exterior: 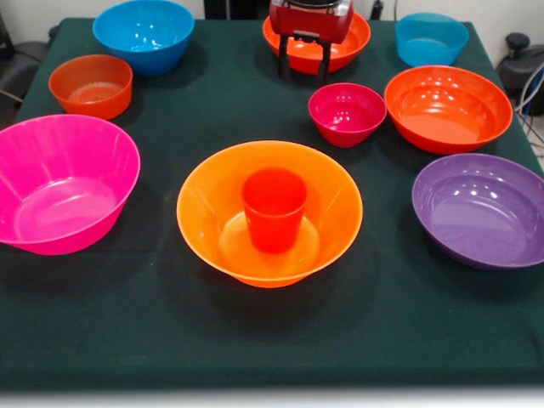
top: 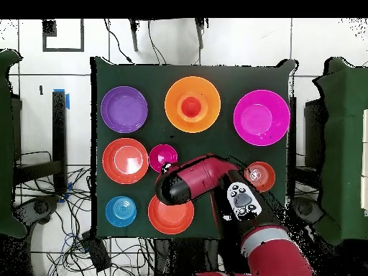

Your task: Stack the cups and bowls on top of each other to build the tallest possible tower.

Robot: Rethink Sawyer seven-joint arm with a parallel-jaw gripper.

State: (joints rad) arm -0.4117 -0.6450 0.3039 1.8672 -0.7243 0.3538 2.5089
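A small orange-red cup stands upright inside the large yellow-orange flared bowl at the table's middle; in the overhead view the cup sits in that bowl too. My gripper is open and empty, with its two black fingers apart. It hangs at the far side in front of an orange-red bowl, well away from the cup. Other bowls stand singly: large pink, purple, orange-red, small magenta, blue, small blue and a squat small orange one.
The bowls ring the dark green cloth. In the overhead view my red arm reaches over the table's robot side, between the small magenta bowl and the small orange bowl. Cables lie on the floor around the table.
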